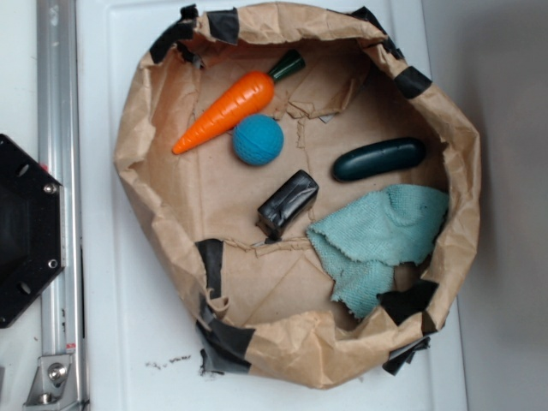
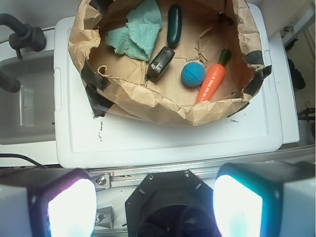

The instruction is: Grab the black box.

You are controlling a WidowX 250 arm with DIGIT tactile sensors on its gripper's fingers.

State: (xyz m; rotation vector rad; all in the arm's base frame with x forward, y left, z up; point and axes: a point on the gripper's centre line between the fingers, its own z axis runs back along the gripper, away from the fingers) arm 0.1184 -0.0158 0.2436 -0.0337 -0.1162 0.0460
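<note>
Exterior view: nothing done yet. Small glossy black rectangular box (image 1: pixel 288 203) sitting untouched on the brown paper, roughly centre of frame, tilted diagonally inside the crumpled brown paper nest with black tape patches (image 1: pixel 137 128). No tool anywhere in this shot. Round blue ball (image 1: pixel 258 139) just up and left of the box, orange plastic carrot with green top (image 1: pixel 231 107) beyond that. Dark green rounded capsule (image 1: pixel 379 158) to the upper right, easy to mix up with the target. Rumpled teal cloth (image 1: pixel 381 241) just beside the box on the right, apparently not touching.

Wrist view: same box (image 2: pixel 160 64) in the upper middle, far off from the tool (image 2: pixel 155 203), with only two glowing pads at the bottom corners showing, spread wide apart and holding nothing. White surface (image 2: pixel 148 138) and the raised paper rim between tool and box. Whole approach, descent and grasp left, probably best from above to clear that rim and avoid the cloth.
</note>
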